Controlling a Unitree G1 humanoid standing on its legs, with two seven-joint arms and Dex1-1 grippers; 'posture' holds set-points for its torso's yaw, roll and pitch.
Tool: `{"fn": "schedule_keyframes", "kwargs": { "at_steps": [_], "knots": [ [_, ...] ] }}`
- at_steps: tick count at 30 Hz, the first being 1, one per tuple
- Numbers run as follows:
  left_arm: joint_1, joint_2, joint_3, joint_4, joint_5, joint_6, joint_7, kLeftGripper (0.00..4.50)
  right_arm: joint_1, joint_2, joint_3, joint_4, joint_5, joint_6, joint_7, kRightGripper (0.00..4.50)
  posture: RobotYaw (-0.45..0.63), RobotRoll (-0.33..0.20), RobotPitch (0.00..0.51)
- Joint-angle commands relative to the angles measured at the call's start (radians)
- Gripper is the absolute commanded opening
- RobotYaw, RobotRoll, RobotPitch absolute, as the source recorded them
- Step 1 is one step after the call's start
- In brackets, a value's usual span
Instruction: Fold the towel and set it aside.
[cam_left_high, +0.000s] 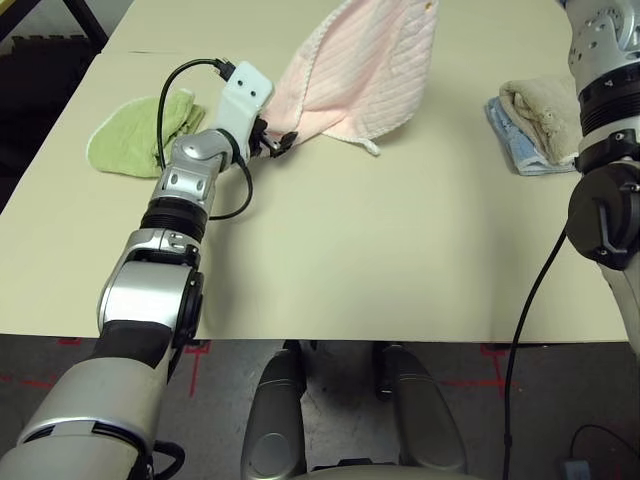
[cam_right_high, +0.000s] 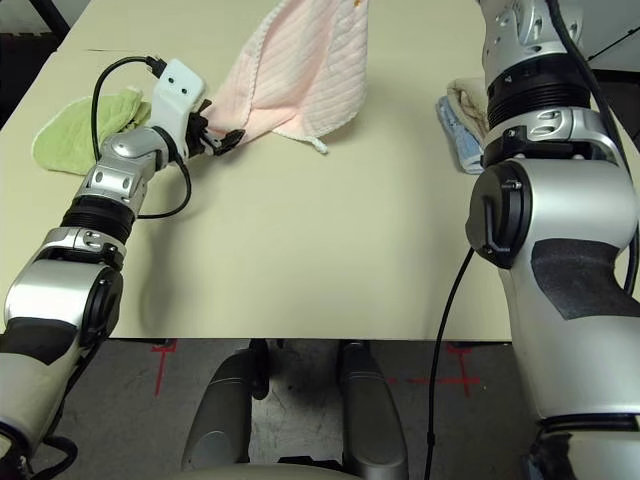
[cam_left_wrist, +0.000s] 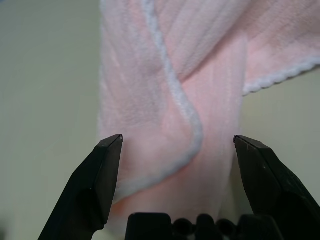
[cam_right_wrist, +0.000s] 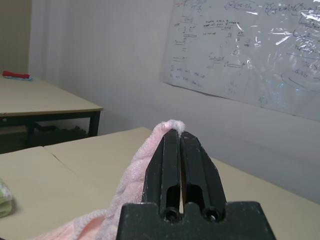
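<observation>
The towel (cam_left_high: 360, 75), pale pink terry with a white scalloped edge, hangs in the air above the far middle of the worktop (cam_left_high: 380, 250), lifted by one upper corner. That corner is pinched between the closed fingers of the right gripper (cam_right_wrist: 179, 136), which is raised well above the surface; in the right wrist view a tuft of pink cloth protrudes past the fingertips. From this corner the cloth falls in a broad, ribbed sheet that narrows to a gathered lower end toward the left. A free corner with white trim (cam_left_high: 372, 147) reaches down to the worktop, or nearly so; contact cannot be judged.

The left gripper (cam_left_wrist: 177, 145) sits at the gathered lower end, its jaws spread wide. In the left wrist view the pink folds and a curling line of white trim lie between the two black fingers (cam_left_wrist: 102, 175), with the left finger at the cloth's edge and a gap visible beside the right finger. The jaws are not closed on the cloth.

A lime-green cloth (cam_left_high: 135, 135) lies crumpled near the worktop's left edge, just beyond the left forearm (cam_left_high: 185, 175). Near the right edge rests a stack of folded towels (cam_left_high: 535, 125), beige upon light blue, partly behind the right arm (cam_left_high: 605, 110).
</observation>
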Motion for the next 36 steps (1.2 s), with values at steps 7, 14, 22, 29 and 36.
{"fn": "schedule_keyframes", "kwargs": {
  "at_steps": [7,14,22,29,36],
  "knots": [
    [-0.029,-0.008,-0.034,0.072,0.045,-0.053,-0.009,4.33,0.019,-0.002,-0.004,-0.05,0.017,0.017,0.002,0.01,-0.03,0.0,0.256],
    [-0.053,-0.012,-0.024,0.109,0.042,-0.062,-0.003,2.07,0.023,-0.004,-0.002,-0.067,0.017,0.03,0.001,0.0,-0.03,0.0,0.255],
    [-0.06,-0.013,-0.033,0.141,0.053,-0.051,-0.013,0.03,0.02,-0.002,-0.001,-0.075,0.016,0.035,-0.001,0.0,-0.03,0.0,0.255],
    [-0.057,-0.001,-0.055,0.154,0.07,-0.052,-0.061,0.03,0.019,-0.007,0.0,-0.079,0.015,0.036,0.0,0.0,-0.04,0.0,0.252],
    [-0.057,0.004,-0.062,0.16,0.078,-0.053,-0.078,0.19,0.024,-0.006,-0.001,-0.086,0.017,0.038,0.001,0.0,-0.04,0.0,0.249]
  ]
}}
